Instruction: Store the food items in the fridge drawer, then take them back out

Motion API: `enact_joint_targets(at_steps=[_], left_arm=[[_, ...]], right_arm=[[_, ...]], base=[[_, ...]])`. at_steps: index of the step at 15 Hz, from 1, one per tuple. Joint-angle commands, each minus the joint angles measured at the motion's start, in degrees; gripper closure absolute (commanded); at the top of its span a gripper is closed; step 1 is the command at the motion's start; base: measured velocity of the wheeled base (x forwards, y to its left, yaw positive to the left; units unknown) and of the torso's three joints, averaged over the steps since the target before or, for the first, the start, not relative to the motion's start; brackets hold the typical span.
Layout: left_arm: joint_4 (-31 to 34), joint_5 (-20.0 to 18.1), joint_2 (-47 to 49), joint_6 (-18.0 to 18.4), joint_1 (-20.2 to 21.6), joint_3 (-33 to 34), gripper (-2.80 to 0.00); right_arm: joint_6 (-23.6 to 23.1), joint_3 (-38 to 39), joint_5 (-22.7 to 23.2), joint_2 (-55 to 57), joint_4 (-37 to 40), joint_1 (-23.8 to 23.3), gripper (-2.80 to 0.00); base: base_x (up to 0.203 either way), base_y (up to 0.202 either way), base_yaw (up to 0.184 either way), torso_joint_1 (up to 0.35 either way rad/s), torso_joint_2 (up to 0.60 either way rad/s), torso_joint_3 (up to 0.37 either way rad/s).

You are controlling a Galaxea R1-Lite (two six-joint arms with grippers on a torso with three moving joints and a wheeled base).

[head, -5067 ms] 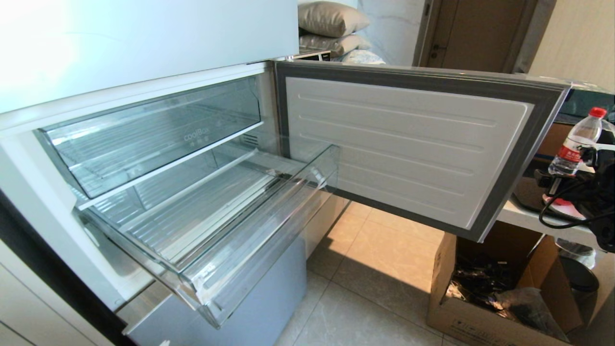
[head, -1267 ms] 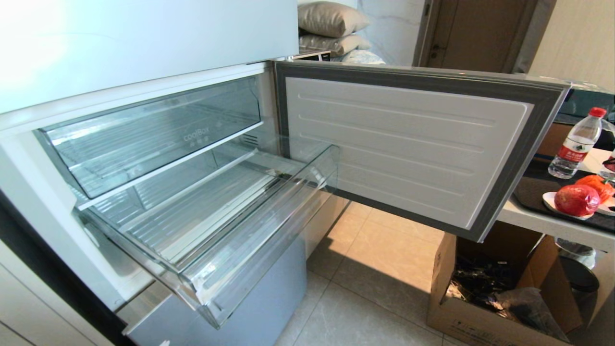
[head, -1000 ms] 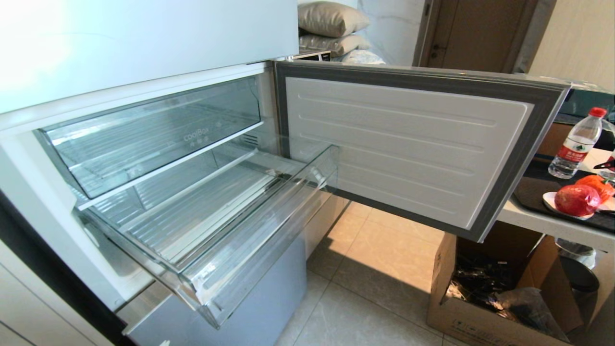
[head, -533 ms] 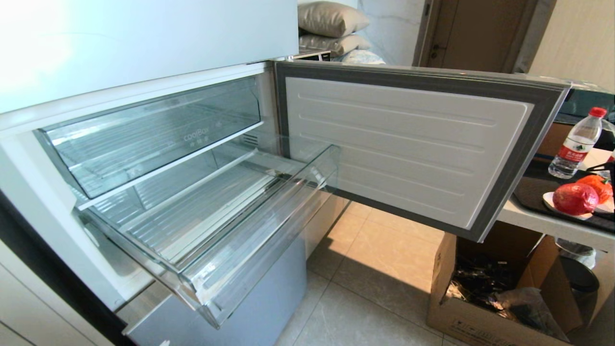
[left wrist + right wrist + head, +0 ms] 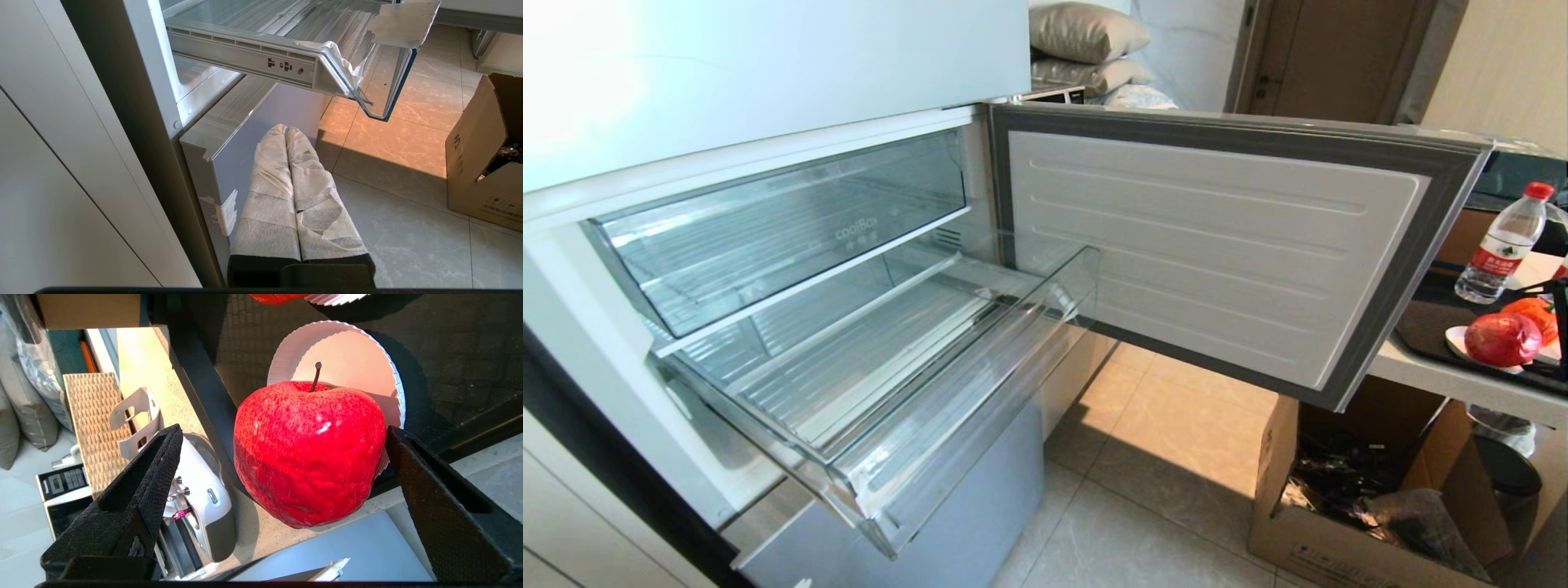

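The storing half of the task has, by the look of it, barely begun: the wide, shallow clear-plastic fridge drawer [image 5: 907, 384] with its ribbed floor stands pulled out beneath the clear bin printed "coolBox" [image 5: 792, 220], and nothing lies in either of them. No food has reached the drawer yet, so both the putting in and the taking out are still to come.

The glossy red apple [image 5: 308, 451] with its thin dark stem sits on a small white fluted paper plate [image 5: 351, 355], well to the right of the drawer, past the open white-lined fridge door [image 5: 1217, 245]. The plate rests on a dark mat on a pale counter. A second reddish-orange item [image 5: 1534, 314] lies just behind the apple; it is cut off at the frame's edge, so what it is cannot be told for sure. A clear plastic water bottle [image 5: 1503, 241] with a red cap stands behind them.

The right gripper [image 5: 282, 465] has its black jaws spread wide, one on each side of the apple, not closed on it. The left gripper [image 5: 288, 132], paper-wrapped jaws pressed together and empty, hangs low below the drawer's front corner. An open cardboard box [image 5: 1372, 498] of dark clutter sits on the floor below the counter.
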Motion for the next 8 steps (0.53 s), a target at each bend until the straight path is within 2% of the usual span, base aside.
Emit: enact_joint_targets(at_steps=[1,8], left_arm=[[0.0,0.0,0.0,0.0,0.0,0.0,0.00],[0.0,0.1,0.0,0.0,0.0,0.0,0.00]], right_arm=[[0.4,0.3,0.2,0.1,0.0,0.0,-2.80],[0.4,0.4,1.4,0.8,0.0,-0.1,-2.80]], base=[[0.000,0.000,0.000,0.000,0.00,0.000],[0.000,0.000,0.000,0.000,0.00,0.000]])
